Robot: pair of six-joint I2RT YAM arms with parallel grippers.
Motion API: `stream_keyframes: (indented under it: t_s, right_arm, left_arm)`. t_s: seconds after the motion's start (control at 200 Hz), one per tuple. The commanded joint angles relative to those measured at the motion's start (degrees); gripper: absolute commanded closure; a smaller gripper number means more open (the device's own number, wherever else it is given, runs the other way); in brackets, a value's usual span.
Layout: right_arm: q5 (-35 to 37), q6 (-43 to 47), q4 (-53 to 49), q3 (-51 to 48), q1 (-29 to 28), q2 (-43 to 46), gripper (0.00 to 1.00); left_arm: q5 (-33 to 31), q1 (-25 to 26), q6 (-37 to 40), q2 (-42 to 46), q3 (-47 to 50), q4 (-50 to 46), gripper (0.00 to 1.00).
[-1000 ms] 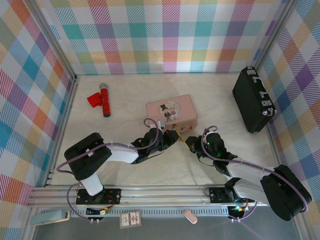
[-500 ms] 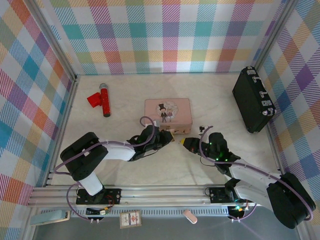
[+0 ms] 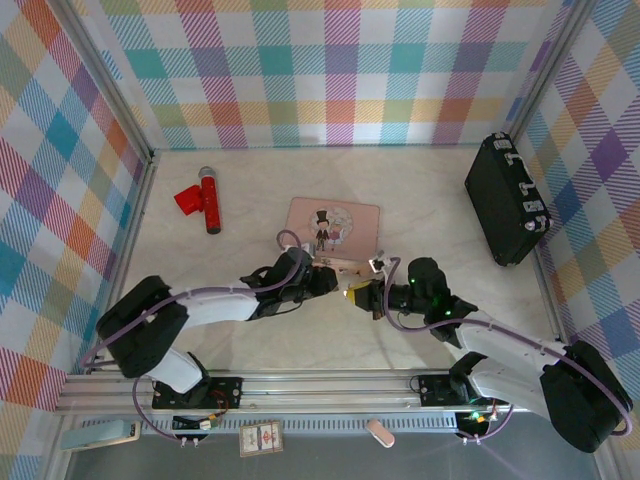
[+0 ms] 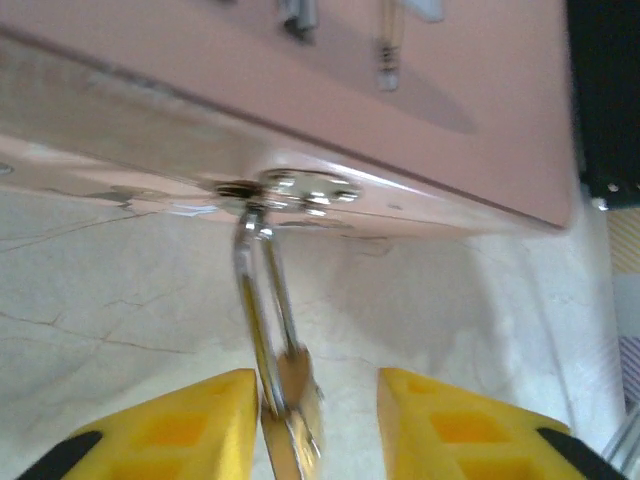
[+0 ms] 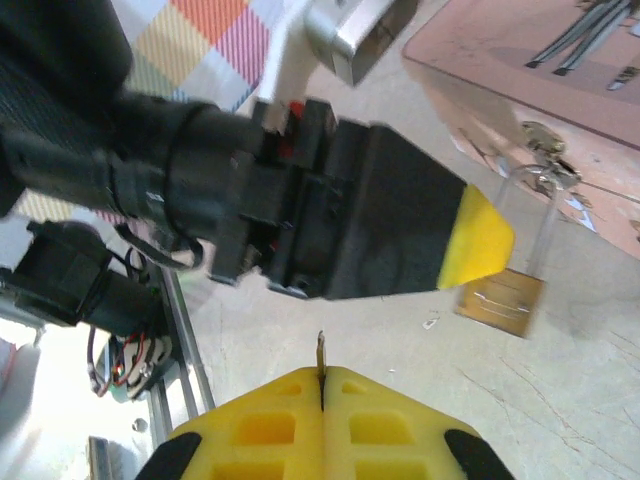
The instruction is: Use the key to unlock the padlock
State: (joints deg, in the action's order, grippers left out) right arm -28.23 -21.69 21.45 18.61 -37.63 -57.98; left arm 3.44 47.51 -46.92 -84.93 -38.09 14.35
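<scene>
One padlock (image 4: pixel 298 390) is hanging by its silvery shackle (image 4: pixel 258 290) from the hasp (image 4: pixel 290 187) on the side of the one pink box (image 3: pixel 333 222) that is facing the arms, with its brass body lying low over the desk (image 3: pixel 430 190). The left claw (image 4: pixel 315 430) is reaching toward it with its two yellow pads (image 4: pixel 180 430) spread. The padlock body is sitting between them, touching or just beside one pad and clearly apart from the other. The right claw (image 5: pixel 320 395) is pressing its two yellow pads (image 5: pixel 250 430) together and pinching the one key (image 5: pixel 320 352), so that only a thin grey tip is sticking out past them. That tip is pointing toward the left claw and is lying near the padlock but apart from it. Seen from above, the two claws are facing each other just in front of the box. Two other things are lying well away: one red tool (image 3: pixel 203 197) at the far left and one black case (image 3: pixel 505 198) by the right wall.
</scene>
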Motion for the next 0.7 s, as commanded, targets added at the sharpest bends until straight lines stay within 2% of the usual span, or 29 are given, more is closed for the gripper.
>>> stream_keyframes:
  t_s: [0.0, 0.145, 0.295, 0.44, 0.695]
  right_arm:
    - [-2.0, 9.2, -4.5, 2.0, -0.8, 1.4, 1.00]
    - [-0.5, 14.9, -10.4, 4.4, -1.6, 0.9, 1.00]
    - [-0.3, 18.2, -11.4, 6.0, -2.3, -1.0, 1.00]
    - [-1.3, 19.7, -10.8, 7.7, -3.1, -3.7, 1.00]
    - [-1.0, 20.6, -9.4, 9.4, -5.2, -6.5, 1.00]
  left_arm:
    - [-0.6, -0.3, 8.6, 7.8, 0.5, -4.8, 0.57]
    - [-0.1, -0.6, 16.4, 16.5, 1.3, -10.1, 0.52]
    - [7.5, -0.7, 21.9, 21.0, -0.3, -12.2, 0.54]
    - [15.3, -0.6, 24.9, 21.7, -1.5, -12.2, 0.59]
    - [17.0, -0.1, 24.5, 19.6, -2.5, -12.8, 0.62]
